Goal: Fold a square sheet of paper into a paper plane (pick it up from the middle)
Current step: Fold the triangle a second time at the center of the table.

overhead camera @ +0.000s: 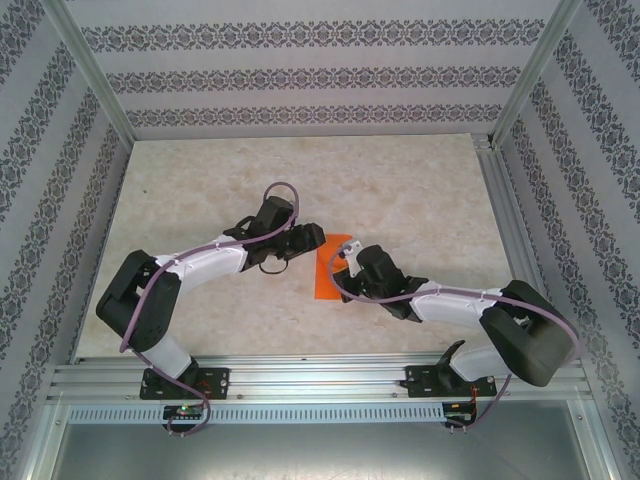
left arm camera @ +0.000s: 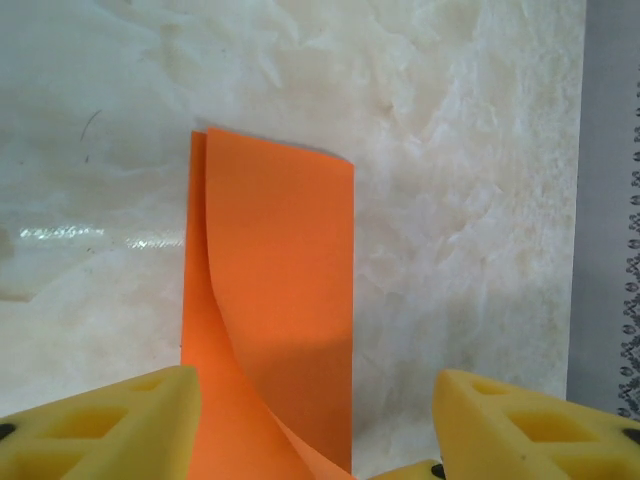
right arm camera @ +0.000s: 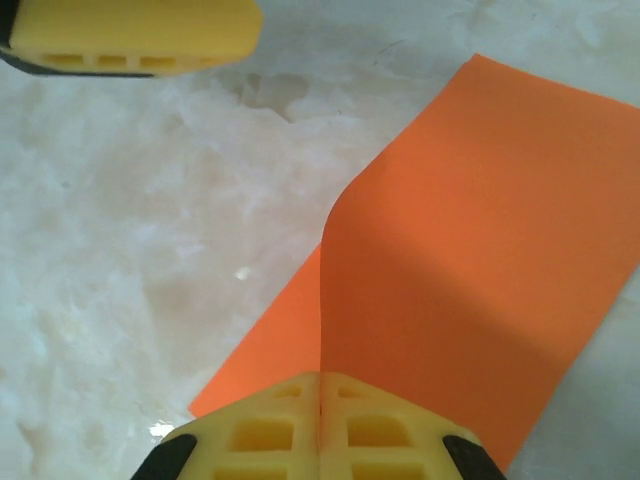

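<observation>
The step in hand looks like flattening the half-fold into a crease. To do it well, the right gripper (right arm camera: pixel 320 425) should hold its pinch steady and low, so the two layers do not slide apart. The left gripper (left arm camera: pixel 315 425) should come down square over the raised layer and press from the pinched end toward the far end, so the bulge is pushed out and no wrinkle is trapped. The far edges are slightly offset and want aligning before any hard press.

In the right wrist view, the jaws at the bottom centre are closed together, gripping the paper (right arm camera: pixel 470 250). The sheet rises into their seam; a soft ridge runs up from them to mid-frame; the lower layer lies flat on the table (right arm camera: pixel 120 280) to the left. One left finger (right arm camera: pixel 130 35) sits at the upper left, apart from the paper.

In the left wrist view, the jaws at the bottom corners stand open, holding nothing. The paper (left arm camera: pixel 285 300) lies between them as a doubled strip running up to mid-frame, its upper layer curling off the lower one near the bottom.

In the top view, the paper (overhead camera: pixel 328 282) lies at mid-table, the right gripper (overhead camera: pixel 343 258) at its right edge and the left gripper (overhead camera: pixel 312 243) at its upper left.
</observation>
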